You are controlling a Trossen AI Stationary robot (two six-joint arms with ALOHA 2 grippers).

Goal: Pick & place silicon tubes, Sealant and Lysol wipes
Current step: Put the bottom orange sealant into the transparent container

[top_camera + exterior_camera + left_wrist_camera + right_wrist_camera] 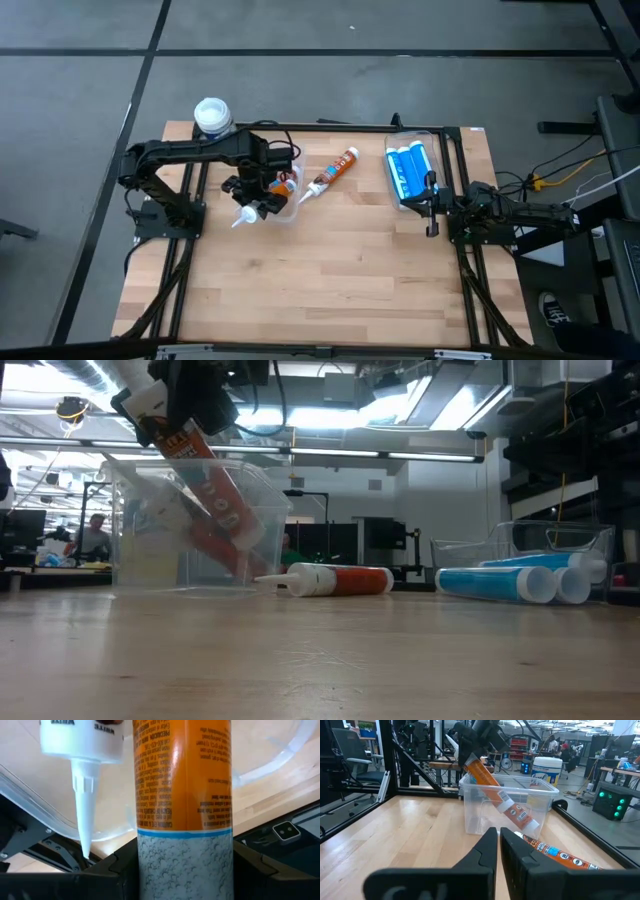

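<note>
Clamping an orange sealant tube (270,190) near its nozzle end, the left gripper (262,192) holds it tilted, its lower part down inside the clear plastic bin (540,795) at the left-hand part of the wooden tabletop (330,270). In the low view the orange sealant tube (205,485) slants through the clear plastic bin (130,510), gripped from above by the left gripper (190,405). The left wrist view shows the orange label and a grey speckled band of the tube (182,810) filling the space between the fingers, with a second tube's white nozzle (84,805) beside it and the bin's rim behind. A second orange tube (335,170) lies on its side on the tabletop just right of the bin, its white nozzle pointing toward the bin; in the low view it (335,580) lies flat beside the bin wall. The Lysol wipes (212,117) stand upright at the tabletop's far left corner, behind the left arm. Several blue tubes (408,172) lie side by side in a clear tray (440,135) at the right. The right gripper (432,215) is held well above the tabletop at the right side near that tray, its fingers (487,855) pressed together and empty.
</note>
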